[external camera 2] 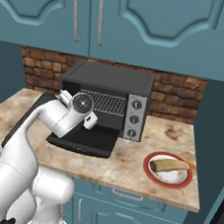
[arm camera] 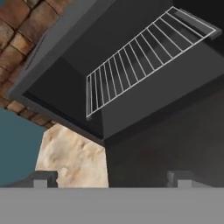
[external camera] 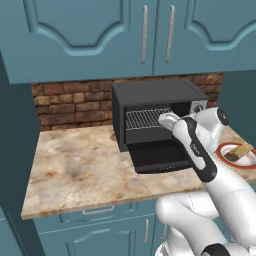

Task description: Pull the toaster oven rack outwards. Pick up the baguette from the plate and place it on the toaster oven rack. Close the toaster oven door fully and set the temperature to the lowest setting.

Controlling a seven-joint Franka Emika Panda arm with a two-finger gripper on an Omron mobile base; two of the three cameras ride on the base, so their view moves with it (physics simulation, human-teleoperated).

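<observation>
The black toaster oven (external camera: pixel 155 92) stands on the counter with its door (external camera: pixel 160 157) folded down flat in front. Inside the cavity lies the wire rack (external camera: pixel 145 118), which also shows in the hand view (arm camera: pixel 131 70) above the lowered door (arm camera: pixel 175 140). My gripper (arm camera: pixel 113 179) hovers over the door just in front of the opening, open, with nothing between its fingertips (arm camera: pixel 43 178). It sits left of the control panel (external camera 2: pixel 135 119). On the counter to the oven's right, the baguette (external camera 2: pixel 169 165) rests on the red-rimmed plate (external camera 2: pixel 148 173).
A brick backsplash (external camera: pixel 70 105) runs behind the oven and teal wall cabinets (external camera: pixel 100 35) hang low above it. Marble counter (external camera: pixel 80 165) stretches left of the oven to its front edge. A teal wall (external camera 2: pixel 216 127) closes the counter's right end.
</observation>
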